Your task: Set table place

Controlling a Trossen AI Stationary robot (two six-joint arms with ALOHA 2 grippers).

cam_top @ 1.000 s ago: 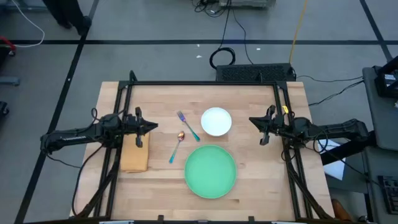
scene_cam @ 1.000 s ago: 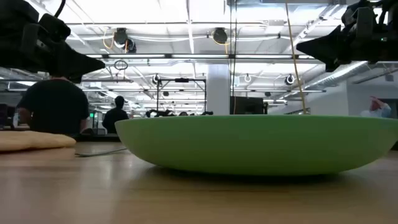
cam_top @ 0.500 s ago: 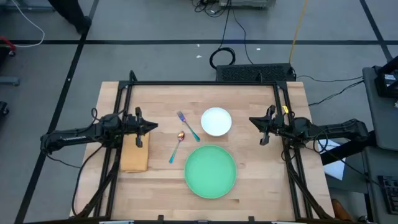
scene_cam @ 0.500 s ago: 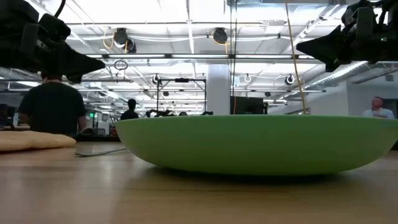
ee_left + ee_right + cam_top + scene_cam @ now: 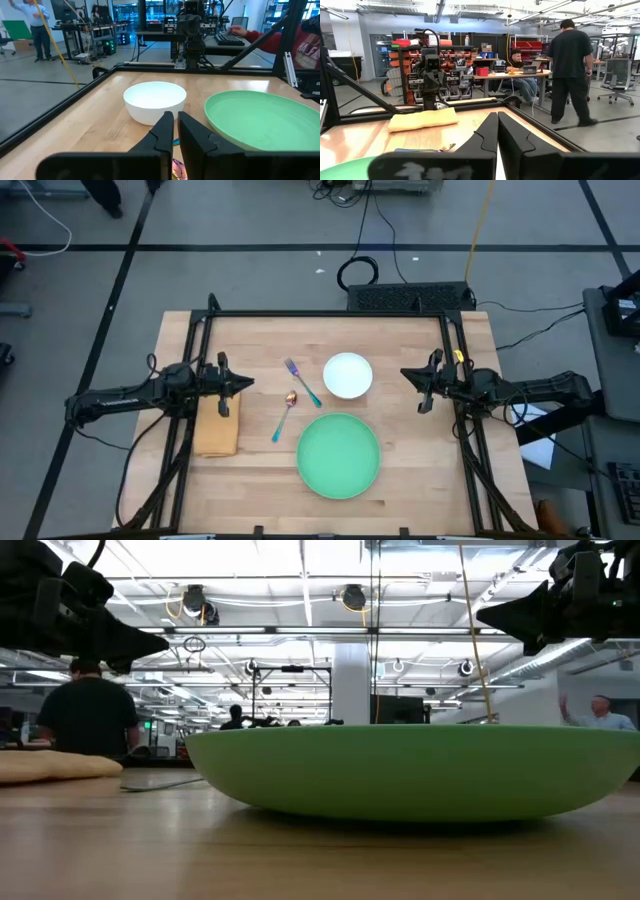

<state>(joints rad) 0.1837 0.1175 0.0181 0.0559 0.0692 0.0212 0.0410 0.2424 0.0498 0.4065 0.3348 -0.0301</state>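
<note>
The green plate (image 5: 338, 455) lies flat near the table's front middle. Behind it stands the white bowl (image 5: 347, 375). To their left lie the blue-handled fork (image 5: 301, 382) and the spoon (image 5: 284, 416), flat on the wood. The tan folded cloth (image 5: 216, 430) lies at the left side. My left gripper (image 5: 250, 383) hovers level over the left side, above the cloth's far end, shut and holding nothing. My right gripper (image 5: 403, 374) hovers at the right side, to the right of the bowl, shut and holding nothing.
The table's (image 5: 420, 470) black metal frame (image 5: 330, 313) runs along the far edge and down both sides. Bare wood lies between the bowl and my right gripper and in front of the cloth. People stand and walk in the room beyond the table.
</note>
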